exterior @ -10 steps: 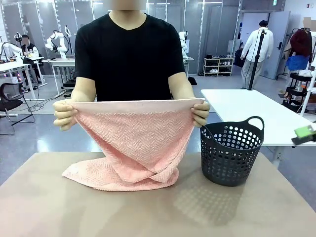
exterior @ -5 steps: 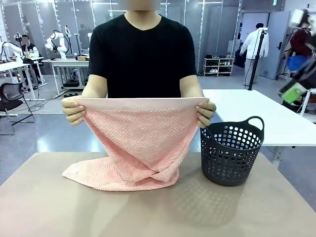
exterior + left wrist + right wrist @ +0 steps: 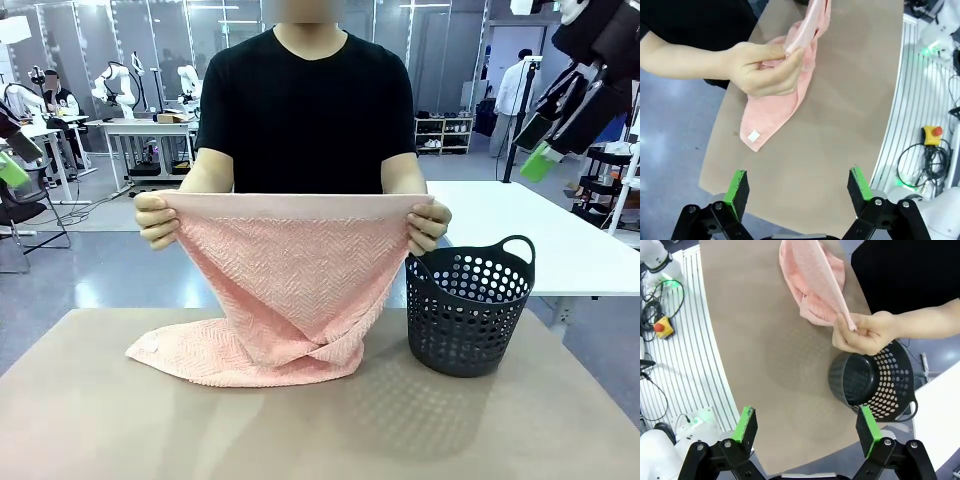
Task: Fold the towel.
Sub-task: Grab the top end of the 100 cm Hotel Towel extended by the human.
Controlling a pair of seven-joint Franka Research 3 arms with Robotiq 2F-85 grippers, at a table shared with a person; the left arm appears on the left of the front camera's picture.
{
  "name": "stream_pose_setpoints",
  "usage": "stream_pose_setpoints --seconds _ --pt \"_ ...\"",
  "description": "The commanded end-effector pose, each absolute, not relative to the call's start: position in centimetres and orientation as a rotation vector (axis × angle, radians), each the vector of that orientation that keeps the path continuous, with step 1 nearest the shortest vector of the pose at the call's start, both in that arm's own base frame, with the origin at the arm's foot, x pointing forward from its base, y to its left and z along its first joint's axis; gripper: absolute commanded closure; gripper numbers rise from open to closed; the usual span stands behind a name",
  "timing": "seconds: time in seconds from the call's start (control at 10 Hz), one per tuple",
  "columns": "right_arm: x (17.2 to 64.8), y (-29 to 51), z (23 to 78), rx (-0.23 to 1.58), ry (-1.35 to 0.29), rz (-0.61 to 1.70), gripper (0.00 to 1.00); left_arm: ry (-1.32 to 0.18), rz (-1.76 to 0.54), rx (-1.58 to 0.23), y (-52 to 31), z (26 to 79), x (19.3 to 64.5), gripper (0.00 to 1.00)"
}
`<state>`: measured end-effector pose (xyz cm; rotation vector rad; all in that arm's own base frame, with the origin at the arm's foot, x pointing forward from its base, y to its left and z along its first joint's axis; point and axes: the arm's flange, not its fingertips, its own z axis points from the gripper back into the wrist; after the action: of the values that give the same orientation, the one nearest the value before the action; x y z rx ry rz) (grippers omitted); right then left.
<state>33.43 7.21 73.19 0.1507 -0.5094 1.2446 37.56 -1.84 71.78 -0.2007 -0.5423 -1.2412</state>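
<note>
A person across the table holds the salmon-pink towel point(image 3: 290, 270) stretched by its top band, one hand point(image 3: 158, 220) at each upper corner. Its lower part lies bunched on the tan table point(image 3: 320, 430). My left gripper point(image 3: 10, 165) hangs high at the far left edge, and my right gripper point(image 3: 560, 135) hangs high at the upper right; both are well clear of the towel. In the left wrist view the left gripper point(image 3: 799, 187) stands open above the table, with the towel point(image 3: 767, 117) and a hand point(image 3: 765, 67) beyond it. The right gripper point(image 3: 806, 426) is open too, far above the towel point(image 3: 812, 275).
A dark perforated basket point(image 3: 468, 310) with handles stands on the table right of the towel, seen from above as the basket point(image 3: 875, 380). A white table point(image 3: 520, 235) lies behind it. The near half of the tan table is bare.
The person has shifted a little to the right and lifted the towel's top edge slightly. My right gripper has risen from the right edge to the upper right. My left gripper has come into view at the left edge.
</note>
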Motion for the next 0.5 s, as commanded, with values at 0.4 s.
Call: stream_pose_setpoints --seconds 0.4 --pt "33.6 6.3 73.0 0.176 -0.515 1.239 0.00 -0.494 -1.323 -0.097 -3.6 73.0 37.2 0.00"
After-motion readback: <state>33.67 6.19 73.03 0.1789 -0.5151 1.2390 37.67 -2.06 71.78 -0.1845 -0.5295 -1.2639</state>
